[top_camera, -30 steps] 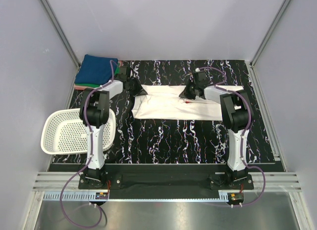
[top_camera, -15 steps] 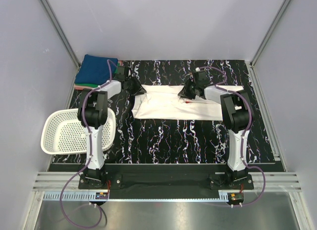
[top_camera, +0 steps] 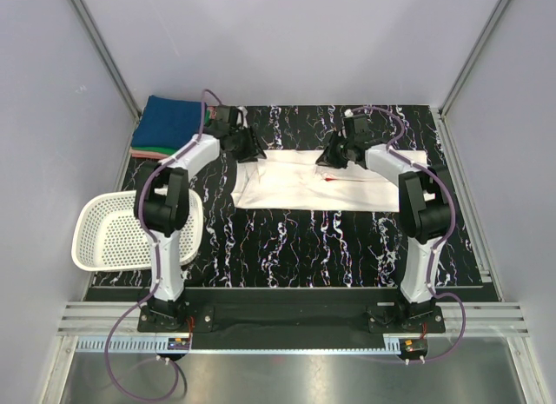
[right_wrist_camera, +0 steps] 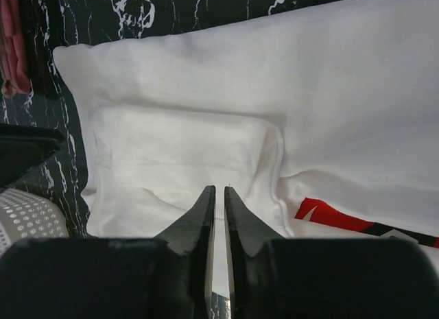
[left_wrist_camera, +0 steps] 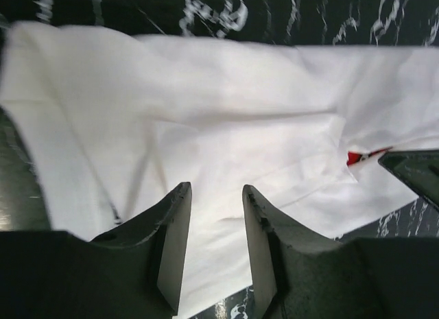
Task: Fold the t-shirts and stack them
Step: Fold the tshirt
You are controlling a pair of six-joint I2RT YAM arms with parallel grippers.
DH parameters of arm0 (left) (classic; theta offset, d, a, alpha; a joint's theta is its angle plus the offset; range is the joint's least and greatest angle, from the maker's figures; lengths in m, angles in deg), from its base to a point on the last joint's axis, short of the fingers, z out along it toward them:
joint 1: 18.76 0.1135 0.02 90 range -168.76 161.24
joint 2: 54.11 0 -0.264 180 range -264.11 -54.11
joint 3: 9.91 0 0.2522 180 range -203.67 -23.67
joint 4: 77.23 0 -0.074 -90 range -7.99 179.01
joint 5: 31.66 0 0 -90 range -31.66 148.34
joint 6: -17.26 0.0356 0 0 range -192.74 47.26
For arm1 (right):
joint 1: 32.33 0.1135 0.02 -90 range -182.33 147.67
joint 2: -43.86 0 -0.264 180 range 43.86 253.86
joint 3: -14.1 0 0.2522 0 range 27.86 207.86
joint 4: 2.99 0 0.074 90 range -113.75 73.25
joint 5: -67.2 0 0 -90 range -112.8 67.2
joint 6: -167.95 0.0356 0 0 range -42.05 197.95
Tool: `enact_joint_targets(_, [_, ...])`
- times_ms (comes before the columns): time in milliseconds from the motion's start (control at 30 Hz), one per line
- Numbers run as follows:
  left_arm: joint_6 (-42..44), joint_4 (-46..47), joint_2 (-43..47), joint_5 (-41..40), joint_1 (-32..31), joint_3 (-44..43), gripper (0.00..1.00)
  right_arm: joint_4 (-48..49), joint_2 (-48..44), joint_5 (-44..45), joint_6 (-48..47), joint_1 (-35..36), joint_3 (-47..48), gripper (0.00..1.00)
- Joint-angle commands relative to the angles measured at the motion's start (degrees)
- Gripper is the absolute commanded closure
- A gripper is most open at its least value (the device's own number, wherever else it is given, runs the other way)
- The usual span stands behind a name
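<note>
Hovering both grippers at the far edge of a white shirt (top_camera: 304, 187), which lies flat and partly folded on the black marbled table (top_camera: 304, 239).

My left gripper (left_wrist_camera: 216, 195) is over the shirt's left end. Its jaws stand apart with a moderate gap, and all I see between them is the cloth underneath. Can't tell if the tips actually touch the fabric.

My right gripper (right_wrist_camera: 219, 192) is over the middle of the shirt with its fingers pressed almost together, leaving only a hairline slit. No idea whether any fabric is caught in there. Just ahead of those fingers is a folded-over flap (right_wrist_camera: 178, 140) of white cloth. The red print (right_wrist_camera: 336, 216) peeks out from under a fold just beside them. From my left wrist that print is only a small red sliver, right next to the other gripper's dark tip.

Further left of my left gripper, in the far corner, sits a stack of folded shirts (top_camera: 169, 122), blue on top with green and pink edges underneath. The white mesh basket (top_camera: 113, 235) is back by my left arm, well apart from the white shirt.
</note>
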Motion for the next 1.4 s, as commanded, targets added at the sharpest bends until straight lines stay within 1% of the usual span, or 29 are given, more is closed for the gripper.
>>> enact_joint_targets(0, [2.59, 0.85, 2.41, 0.02, -3.3, 2.77, 0.59, 0.93, -1.51, -4.68, -1.75, 0.36, -1.11, 0.85])
enact_joint_targets(67, [2.33, -0.02, 1.53, -1.2, -4.09, 3.92, 0.59, 1.29, -0.46, -5.22, -1.84, 0.27, -1.9, 0.84])
enact_joint_targets(133, [1.19, 0.06, 1.52, -2.43, -4.27, 6.99, 0.59, 0.77, 0.77, -3.56, -1.75, 0.36, -2.78, 0.84])
enact_joint_targets(300, [0.48, 3.4, 5.56, -5.42, -4.27, 15.6, 0.59, 0.85, 3.32, -2.49, -1.93, 0.27, -2.96, 0.84])
enact_joint_targets(433, [1.62, 3.49, 10.04, -7.53, -4.35, 18.51, 0.57, 0.41, 4.11, -2.05, -2.02, 0.27, -2.43, 0.84])
enact_joint_targets(500, [2.5, 1.48, 11.97, -8.32, -4.44, 17.91, 0.54, -0.2, 3.59, -1.35, -2.72, 0.27, -2.17, 0.84])
enact_joint_targets(567, [4.34, -2.55, 12.6, -9.64, -4.71, 15.2, 0.54, -2.04, 2.01, 0.32, -3.42, 0.27, -1.82, 0.82])
enact_joint_targets(633, [5.31, -4.24, 14.26, -10.35, -5.4, 14.39, 0.53, -4.06, -0.27, 1.54, -4.48, 0.27, -1.64, 0.81])
enact_joint_targets(767, [4.0, -1.53, 18.13, -8.77, -7.07, 19.56, 0.53, -5.83, -4.49, 1.55, -4.65, 0.27, -2.69, 0.8])
enact_joint_targets(800, [3.82, -0.82, 18.75, -9.29, -7.6, 23.14, 0.52, -6.0, -5.2, 1.2, -4.57, 0.27, -3.04, 0.79])
enact_joint_targets(833, [3.21, 0.05, 19.45, -9.73, -8.56, 24.83, 0.51, -6.53, -6.33, 0.85, -4.48, 0.27, -3.48, 0.79])
enact_joint_targets(900, [2.16, 3.22, 19.28, -8.77, -8.66, 29.91, 0.5, -6.62, -8.09, 0.85, -4.04, 0.27, -5.15, 0.79])
enact_joint_targets(1033, [0.05, 6.65, 18.23, -10.17, -8.66, 34.59, 0.5, -5.31, -11.34, 0.32, -3.42, 0.27, -8.93, 0.79])
enact_joint_targets(1167, [-0.57, 7.36, 18.14, -12.72, -8.49, 35.13, 0.5, -5.83, -14.42, 1.46, -3.95, 0.27, -12.18, 0.79])
enact_joint_targets(1267, [-0.48, 5.61, 18.66, -12.9, -8.31, 33.9, 0.5, -5.83, -16.71, 2.17, -4.04, 0.27, -13.41, 0.79])
enact_joint_targets(1367, [-0.57, 3.85, 21.91, -13.33, -8.4, 33.02, 0.5, -6.09, -17.86, 3.04, -4.21, 0.27, -12.9, 0.78])
